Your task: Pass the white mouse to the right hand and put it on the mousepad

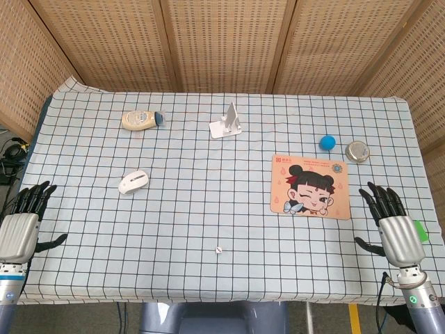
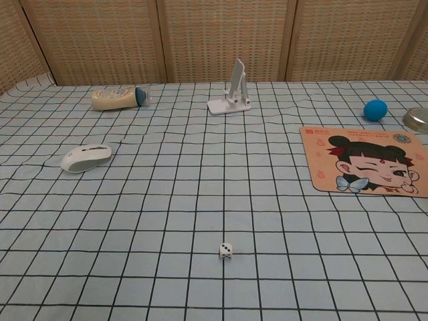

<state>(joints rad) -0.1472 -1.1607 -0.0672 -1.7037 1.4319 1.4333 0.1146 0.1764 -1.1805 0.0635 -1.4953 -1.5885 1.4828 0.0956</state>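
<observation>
The white mouse (image 1: 133, 181) lies untouched on the checked cloth (well apart from the mousepad (image 1: 311, 186)), ahead of the left hand (image 1: 23, 226), both it and the right hand (image 1: 393, 226) spread and holding nothing.

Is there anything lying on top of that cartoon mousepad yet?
No. The mousepad shows its whole printed face, with nothing on it. The white mouse lies far off on the checked cloth. What is under the pad is hidden.

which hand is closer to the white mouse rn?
Left. The left hand sits open at the table's near-left edge, just below-left of the white mouse; the right hand is across the table, beyond the mousepad.
</observation>
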